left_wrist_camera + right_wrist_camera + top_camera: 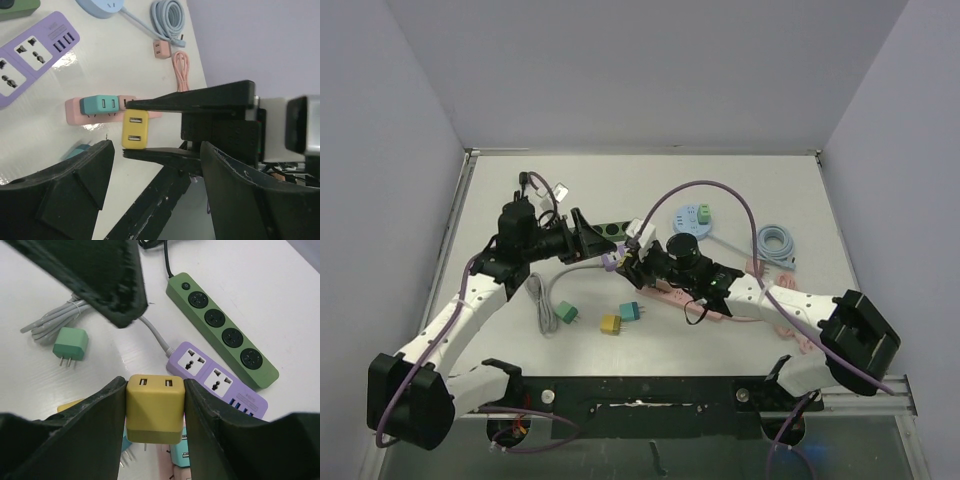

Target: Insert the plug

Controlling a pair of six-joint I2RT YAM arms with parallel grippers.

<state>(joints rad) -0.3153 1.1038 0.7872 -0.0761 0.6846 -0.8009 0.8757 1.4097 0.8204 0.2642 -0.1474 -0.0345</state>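
Observation:
My right gripper (pixel 154 412) is shut on a yellow two-port USB plug (pixel 154 402), prongs down, held above the table. In the left wrist view the same plug (pixel 135 129) hangs just right of a teal plug (pixel 100 106) seated in the pink power strip (pixel 72 110). A purple power strip (pixel 215 377) and a green power strip (pixel 222 325) lie beyond. My left gripper (pixel 157 170) is open and empty, close to the right one (pixel 632 262), over the green strip's end (pixel 612 231).
Loose on the table are a green plug (pixel 566 315), a second yellow plug (pixel 610 324) and a teal plug (pixel 630 311). A grey cable (pixel 545 295) lies at the left. A blue round socket (pixel 692 217), a coiled blue cable (pixel 777 243) and a small pink plug (pixel 161 49) lie at the right.

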